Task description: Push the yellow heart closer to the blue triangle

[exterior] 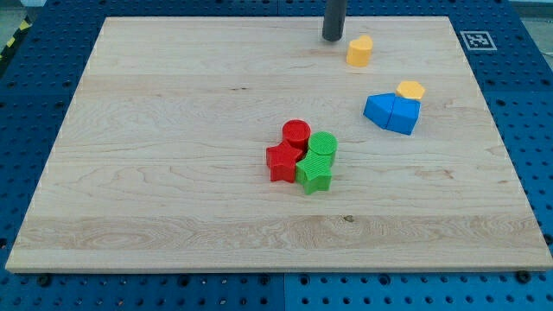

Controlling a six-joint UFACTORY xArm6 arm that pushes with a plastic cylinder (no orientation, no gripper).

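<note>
The yellow heart (359, 51) lies near the view's top, right of centre. My tip (333, 38) stands just to its left and slightly above, close to it with a small gap. The blue triangle (404, 117) lies lower right of the heart, pressed against a blue cube (379, 110) on its right. A yellow hexagon (411, 90) touches the top edge of the cube.
A cluster sits at the board's middle: a red cylinder (296, 132), a red star (282, 162), a green cylinder (323, 144) and a green star (314, 175), all touching. The wooden board (173, 130) lies on a blue perforated table.
</note>
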